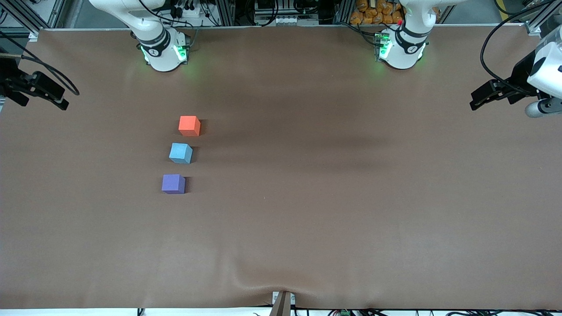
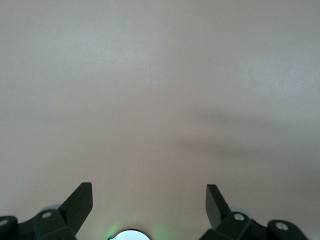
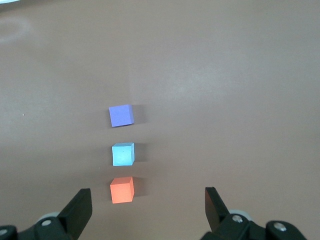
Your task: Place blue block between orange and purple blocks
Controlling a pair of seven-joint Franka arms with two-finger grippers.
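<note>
The blue block [image 1: 181, 153] sits on the table between the orange block [image 1: 189, 125] and the purple block [image 1: 173, 184], in one line with small gaps. The orange block is farthest from the front camera, the purple block nearest. All three show in the right wrist view: purple block [image 3: 121, 115], blue block [image 3: 123, 154], orange block [image 3: 122, 190]. My right gripper [image 3: 148, 196] is open and empty, raised at the right arm's end of the table [image 1: 41, 90]. My left gripper [image 2: 149, 192] is open and empty, raised over bare table at the left arm's end [image 1: 487, 94].
A brown mat [image 1: 307, 197] covers the table. The two arm bases [image 1: 163, 50] [image 1: 401, 46] stand along the edge farthest from the front camera. A small bracket [image 1: 282, 303] sits at the mat's nearest edge.
</note>
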